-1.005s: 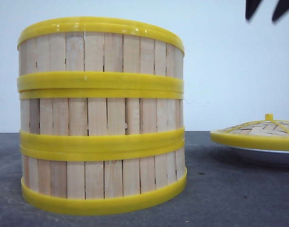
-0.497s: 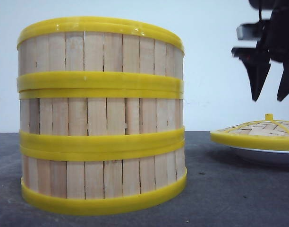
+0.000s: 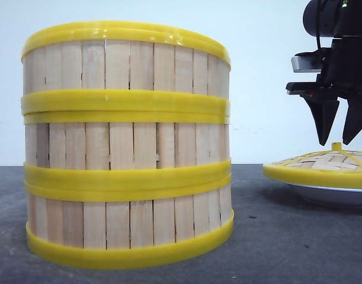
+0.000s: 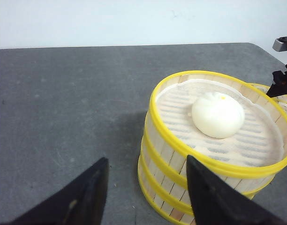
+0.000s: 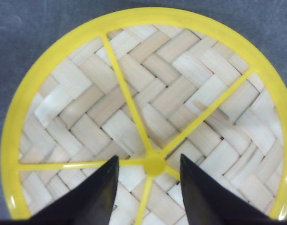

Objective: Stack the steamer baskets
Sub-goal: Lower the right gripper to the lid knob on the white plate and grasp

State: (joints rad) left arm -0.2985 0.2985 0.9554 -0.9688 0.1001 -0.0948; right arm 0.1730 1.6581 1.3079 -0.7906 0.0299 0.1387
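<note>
Three steamer baskets [image 3: 128,145] stand stacked in one column at the left of the front view, slatted walls between yellow rings. The left wrist view shows the same stack [image 4: 214,154] with a white bun [image 4: 217,115] lying in the top basket. My left gripper [image 4: 146,164] is open and empty, hovering beside the stack's wall. My right gripper [image 3: 338,142] hangs open just above the yellow knob [image 5: 154,165] of the woven domed lid [image 5: 148,112], one finger on either side of the knob, not touching it.
The lid [image 3: 323,168] rests on a shallow white plate [image 3: 332,194] at the right of the dark grey table [image 3: 275,236]. A white wall stands behind.
My right gripper has come down from the top of the front view until its tips are just above the lid's knob. The stack and lid have not moved.
</note>
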